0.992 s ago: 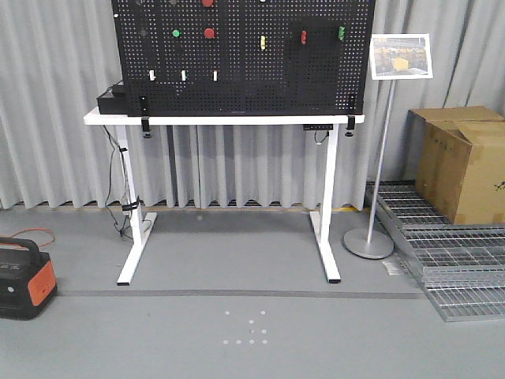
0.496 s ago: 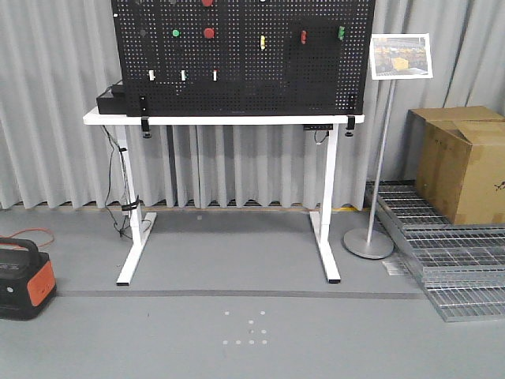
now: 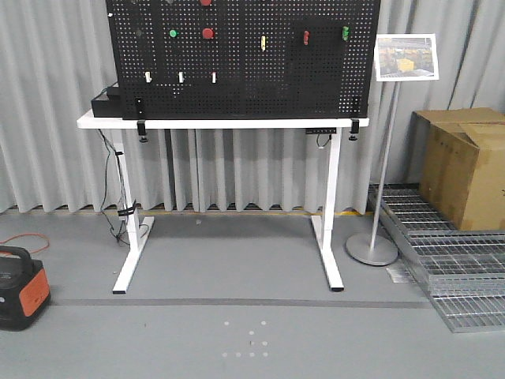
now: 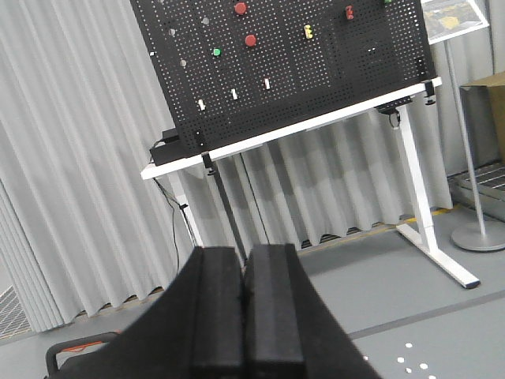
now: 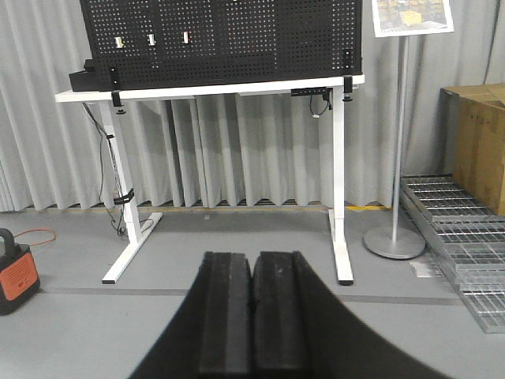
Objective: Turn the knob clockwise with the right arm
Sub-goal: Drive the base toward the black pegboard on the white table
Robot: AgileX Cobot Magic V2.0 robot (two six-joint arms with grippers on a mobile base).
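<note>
Knob cannot be singled out at this range; it is judged to lie among the small grey fittings (image 4: 183, 61) at the upper left of the perforated black pegboard (image 4: 331, 79), left of the green button (image 4: 216, 52). A rigid, smooth, perhaps slippery ring is expected, best pinched across its rim. Left gripper (image 4: 245, 316) and right gripper (image 5: 252, 316) are pressed closed, empty, far from it.
</note>
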